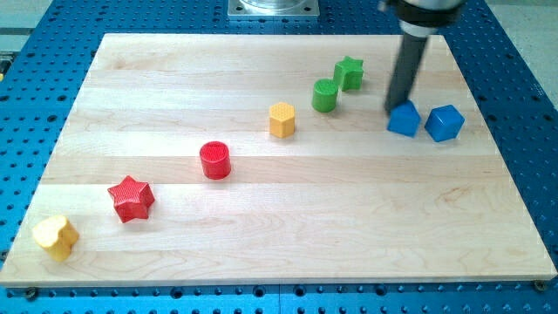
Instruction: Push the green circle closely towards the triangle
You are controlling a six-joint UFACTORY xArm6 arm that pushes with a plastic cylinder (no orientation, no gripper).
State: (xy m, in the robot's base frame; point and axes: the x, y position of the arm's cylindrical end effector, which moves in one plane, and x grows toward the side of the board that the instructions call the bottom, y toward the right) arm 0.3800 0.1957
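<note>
The rod [406,65] runs out of the view's top edge, so its upper body is cut off. Its tip [398,108] meets the top of the blue triangle [404,119], and whether it touches or sits just behind cannot be told. The metal base plate [273,8] at the top is sliced by the edge too. The worktop [279,227] shows whole, but the blue perforated surface [523,52] around it runs off every side.

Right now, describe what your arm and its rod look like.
Only the end of my arm shows, at the view's top: a dark, rounded housing cut off by the frame. From it a straight, smooth, dark grey cylindrical rod runs down to my tip. I see no cables, markings or fingers on it.
</note>
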